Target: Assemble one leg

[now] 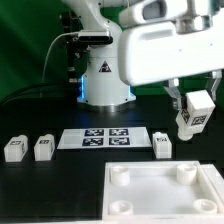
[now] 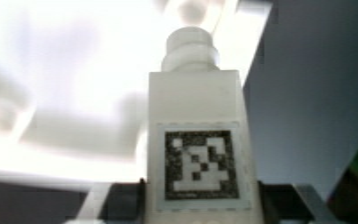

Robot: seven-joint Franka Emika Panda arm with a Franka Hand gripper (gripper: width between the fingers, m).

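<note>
One leg (image 1: pixel 190 125) is being gripped by the end effector (image 1: pixel 194 108), up off the tabletop (image 1: pixel 40 185). It's being held near the white tray (image 1: pixel 160 197).

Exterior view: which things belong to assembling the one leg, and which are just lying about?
In the job:
- held leg, clamped in the fingers
- white top with corner sockets, probably where the leg goes

Lying about:
- three spare legs on the table
- marker board
</note>
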